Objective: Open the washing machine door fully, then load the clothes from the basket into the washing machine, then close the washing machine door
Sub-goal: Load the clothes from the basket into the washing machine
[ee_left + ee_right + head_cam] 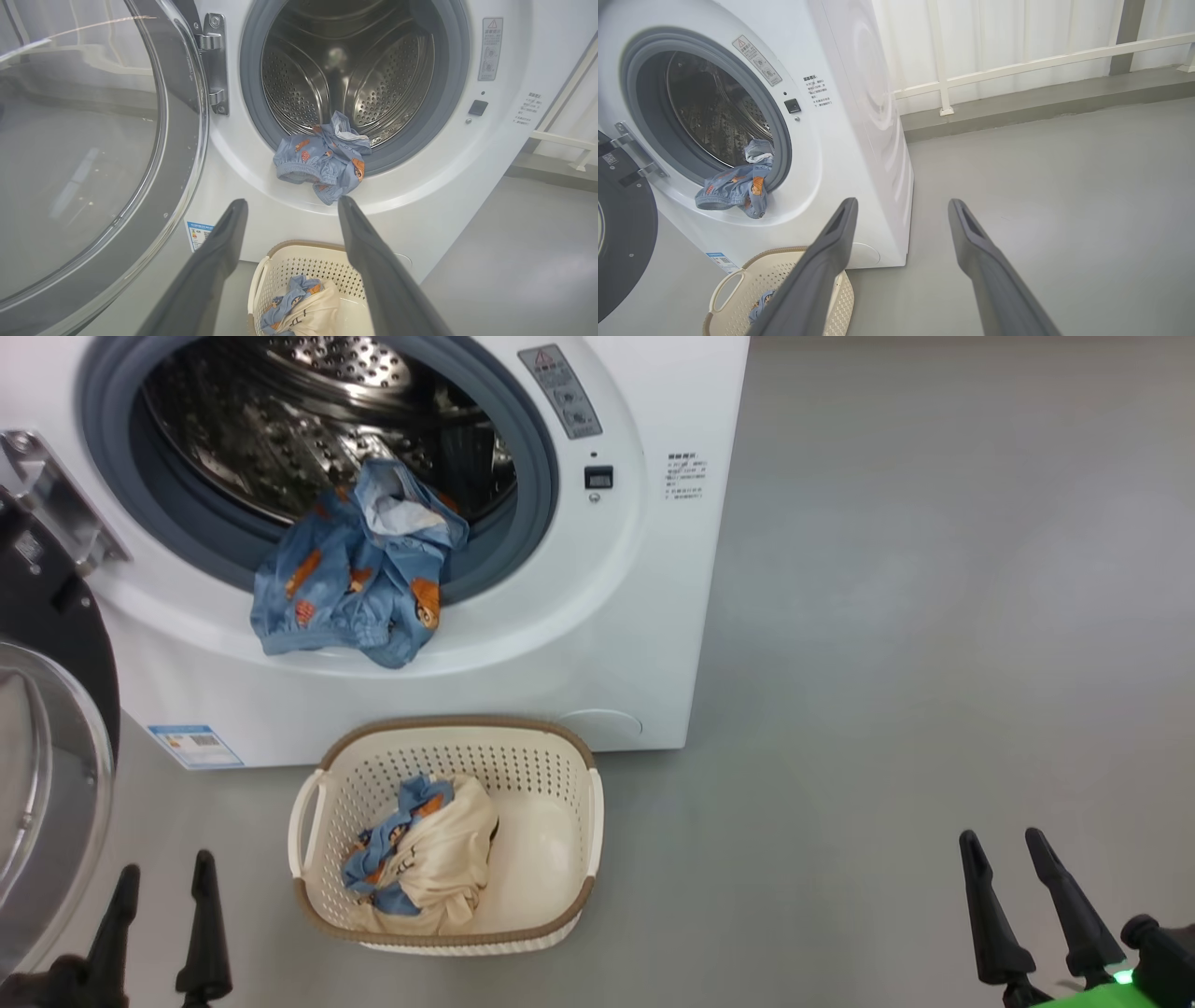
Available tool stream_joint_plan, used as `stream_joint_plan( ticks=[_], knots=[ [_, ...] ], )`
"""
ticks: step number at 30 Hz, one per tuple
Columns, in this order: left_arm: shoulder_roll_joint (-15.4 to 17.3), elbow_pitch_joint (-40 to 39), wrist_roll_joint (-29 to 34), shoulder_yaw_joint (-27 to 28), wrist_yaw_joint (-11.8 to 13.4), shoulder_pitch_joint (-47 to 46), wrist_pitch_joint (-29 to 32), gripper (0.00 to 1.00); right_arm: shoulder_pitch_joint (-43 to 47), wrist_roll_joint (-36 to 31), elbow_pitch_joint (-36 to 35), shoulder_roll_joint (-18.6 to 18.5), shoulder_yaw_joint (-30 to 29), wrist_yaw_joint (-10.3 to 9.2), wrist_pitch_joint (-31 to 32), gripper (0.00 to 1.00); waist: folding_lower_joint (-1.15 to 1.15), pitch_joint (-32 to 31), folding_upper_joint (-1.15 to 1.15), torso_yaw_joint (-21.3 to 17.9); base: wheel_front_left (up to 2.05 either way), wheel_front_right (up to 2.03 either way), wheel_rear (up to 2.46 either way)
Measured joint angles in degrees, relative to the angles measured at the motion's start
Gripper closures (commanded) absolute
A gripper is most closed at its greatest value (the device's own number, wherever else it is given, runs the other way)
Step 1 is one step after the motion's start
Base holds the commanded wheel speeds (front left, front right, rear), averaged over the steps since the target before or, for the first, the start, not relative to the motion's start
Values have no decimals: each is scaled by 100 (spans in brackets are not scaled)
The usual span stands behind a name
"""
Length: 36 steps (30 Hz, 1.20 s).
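Currently left end effector (165, 866), right end effector (1004, 838) both wide, empty. We judge clothes (439, 849) light, soft: pinch top fold of cream bunch in basket (457, 723), 6 o'clock below washing machine (635, 644); blue garment (355, 588) dangles over gasket (532, 476).

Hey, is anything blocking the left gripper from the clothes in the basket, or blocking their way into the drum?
Nothing visible stands between the open left gripper and the clothes in the basket. At the drum opening, a blue printed garment hangs over the lower gasket, partly in their way.
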Motion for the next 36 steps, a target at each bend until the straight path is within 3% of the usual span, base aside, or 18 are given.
stream_joint_plan(
  ticks=[19, 36],
  knots=[
    [-2, 815, 18, -441, 0, -1753, 0, 0, -966, -11, -98, 198, 54, 0, 0, 0, 0, 1214, 0, -177, 0, 0, 0],
    [715, 2354, 119, -1216, 0, -4054, -1, 0, -1645, -41, -212, 489, 63, 0, 0, 0, 0, 2377, 0, -724, 0, 0, 0]
  ],
)
